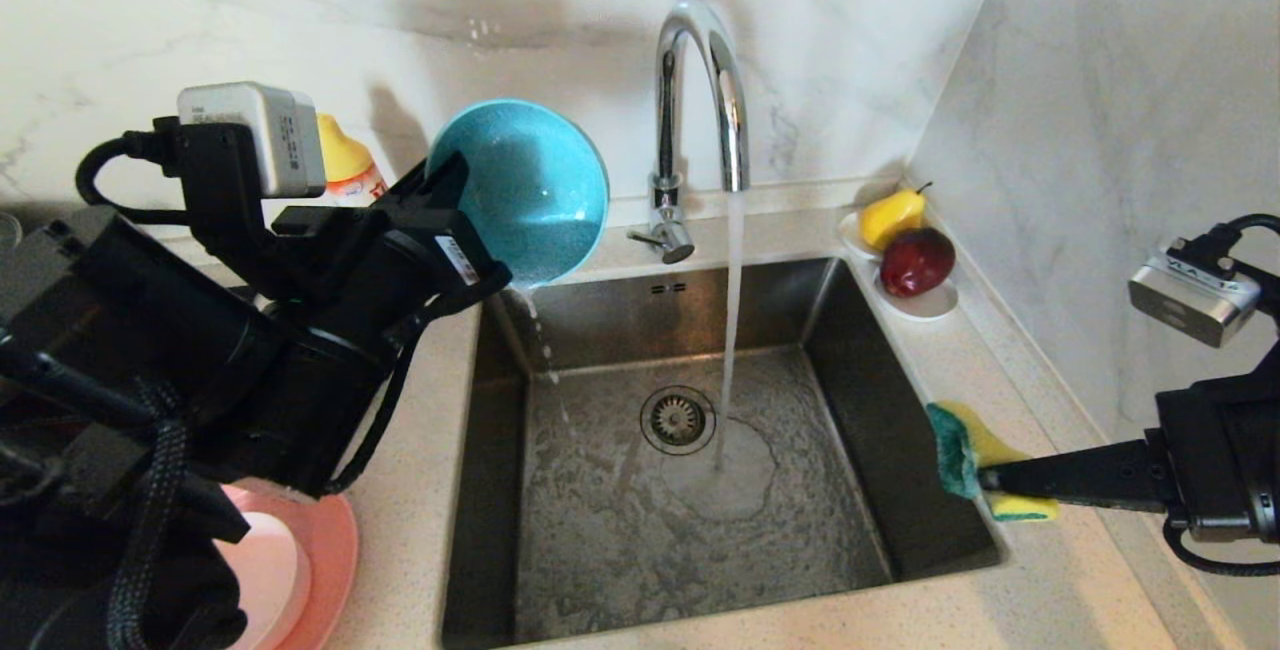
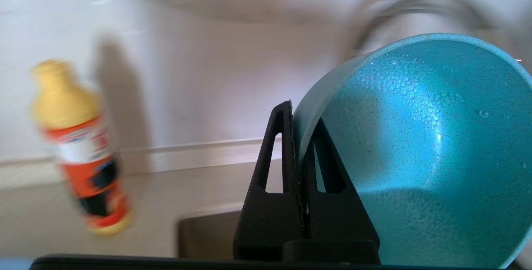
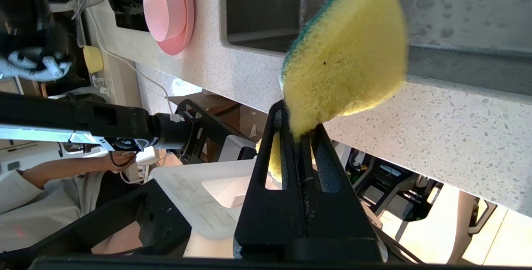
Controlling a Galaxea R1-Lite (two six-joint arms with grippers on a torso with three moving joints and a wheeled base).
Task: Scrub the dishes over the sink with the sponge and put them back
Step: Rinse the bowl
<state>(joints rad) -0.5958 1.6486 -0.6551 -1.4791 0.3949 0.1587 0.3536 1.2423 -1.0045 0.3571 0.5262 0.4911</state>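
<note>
Left jaws clamp teal bowl (image 2: 415, 145) rim.

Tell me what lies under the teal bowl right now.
The left gripper pinches the teal bowl by its rim, tipped above the sink back left corner. Water dribbles from it onto the wet basin floor. The counter directly beneath the arm is hidden.

teal bowl (image 1: 530, 190): wet, tipped on edge above sink's back-left corner, dripping | sponge (image 1: 975, 460): yellow, green face, pinched at sink's right rim | pink plate (image 1: 330, 550): on counter left, pale bowl (image 1: 265, 570) stacked on it | sink (image 1: 620, 530): steel, wetted, tap running
</note>
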